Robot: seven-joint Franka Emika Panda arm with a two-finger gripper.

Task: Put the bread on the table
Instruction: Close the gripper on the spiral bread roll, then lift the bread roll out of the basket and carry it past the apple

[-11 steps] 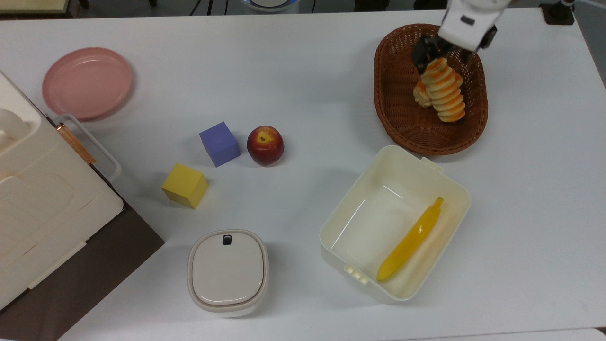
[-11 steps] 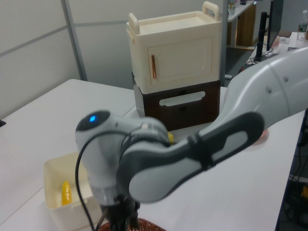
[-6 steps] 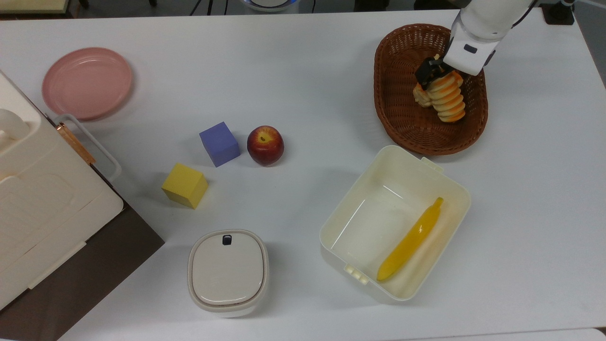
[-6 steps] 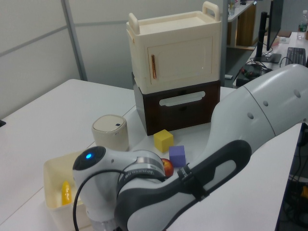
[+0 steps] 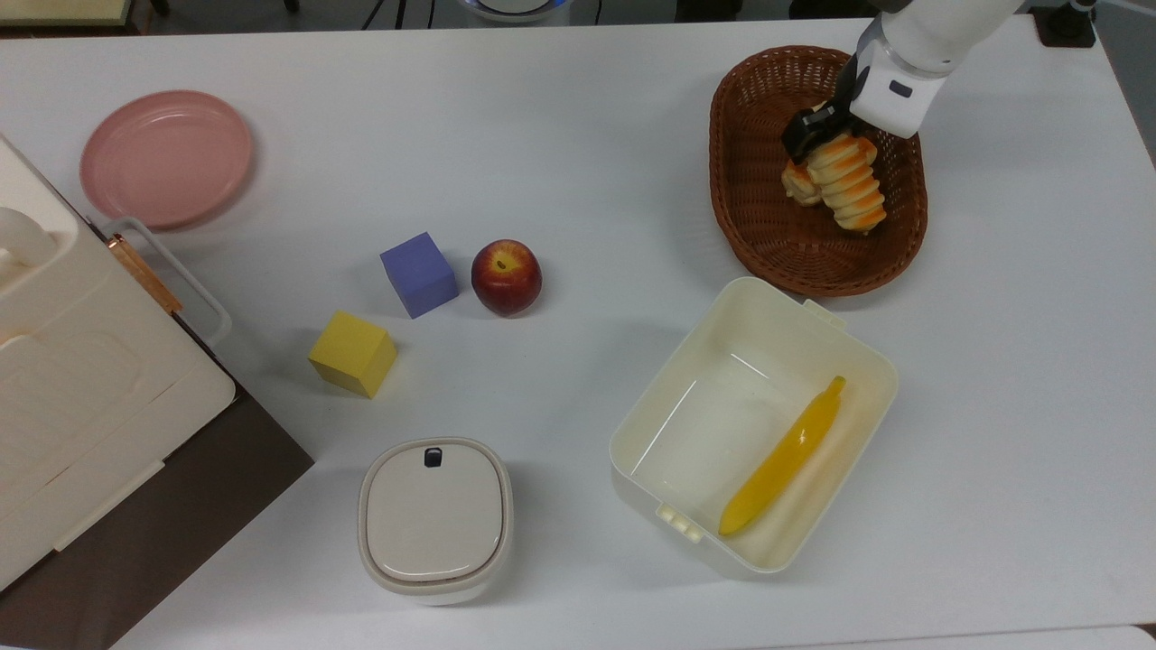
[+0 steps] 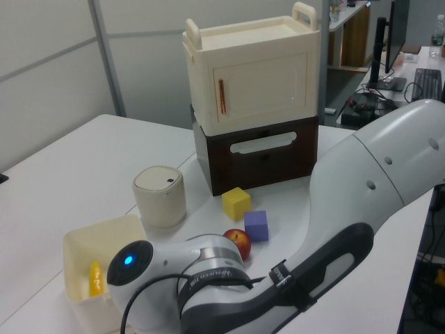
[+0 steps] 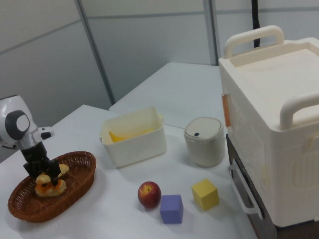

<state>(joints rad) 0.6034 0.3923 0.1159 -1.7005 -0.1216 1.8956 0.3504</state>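
Note:
The bread (image 5: 853, 190), a long cream loaf with orange-brown bands, lies in the brown wicker basket (image 5: 768, 239) at the top view's upper right, beside a shorter roll (image 5: 799, 185). My gripper (image 5: 831, 144) is down inside the basket at the loaf's far end. It is open, with one dark finger (image 5: 802, 134) beside that end and the other under the white hand. In the right view the gripper (image 7: 42, 172) stands just over the bread (image 7: 50, 185) in the basket (image 7: 75, 186). The white table (image 5: 587, 135) lies all around.
A cream box (image 5: 869, 354) holding a yellow banana (image 5: 786, 456) sits just in front of the basket. An apple (image 5: 506, 275), a purple cube (image 5: 418, 273), a yellow cube (image 5: 352, 353) and a lidded canister (image 5: 435, 519) are mid-table. A pink plate (image 5: 167, 158) and a cabinet (image 5: 81, 388) stand at the top view's left.
My gripper has come down from above the basket onto the loaf's far end. The basket and its contents have shifted slightly towards the top view's left.

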